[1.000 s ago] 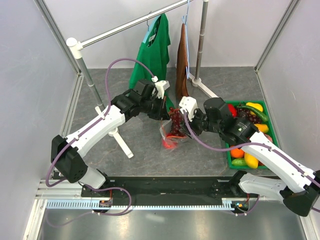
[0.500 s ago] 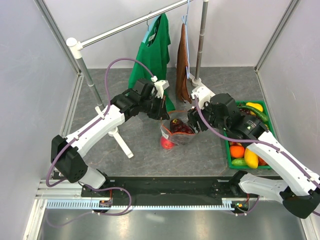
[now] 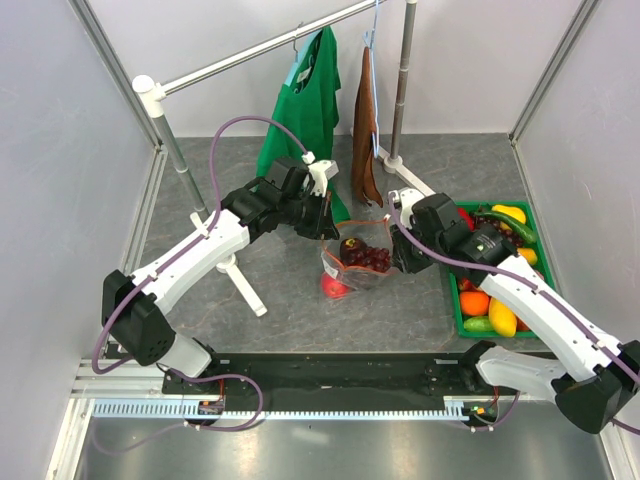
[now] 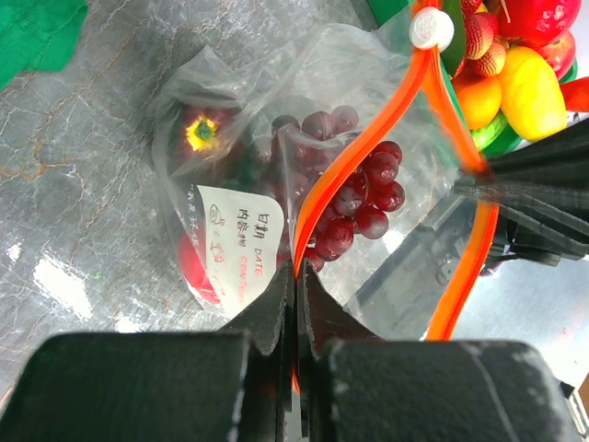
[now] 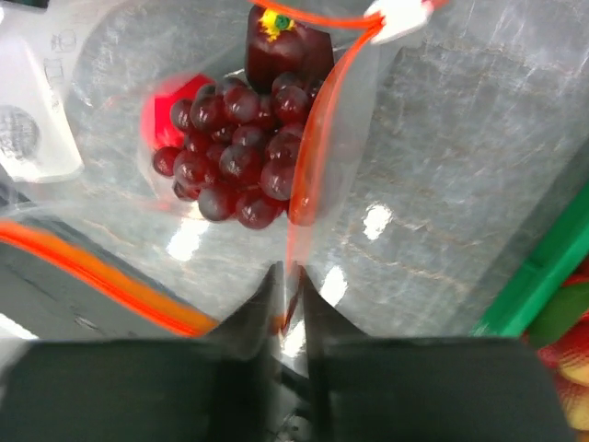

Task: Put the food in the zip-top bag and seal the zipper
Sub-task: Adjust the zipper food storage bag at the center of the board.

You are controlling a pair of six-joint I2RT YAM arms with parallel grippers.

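Clear plastic bag (image 3: 352,265) sat mid-table holding three fruits: one grape bunch (image 5: 235,157), one maroon fruit (image 5: 281,46), one red apple (image 3: 332,288). All three views showed its white label (image 4: 241,241). Both arms were angled inward. Left gripper (image 4: 296,295) and right gripper (image 5: 287,295) each pinched the orange zipper (image 4: 368,136), mouth gaping.

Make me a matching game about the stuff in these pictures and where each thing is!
Things:
1. grapes
2. green shirt
3. yellow fruit
4. left gripper

Places or states:
A. in the green tray
B. shut on the zipper
C. inside the zip-top bag
D. hanging on the rail

Pairs: 1-C, 2-D, 3-A, 4-B
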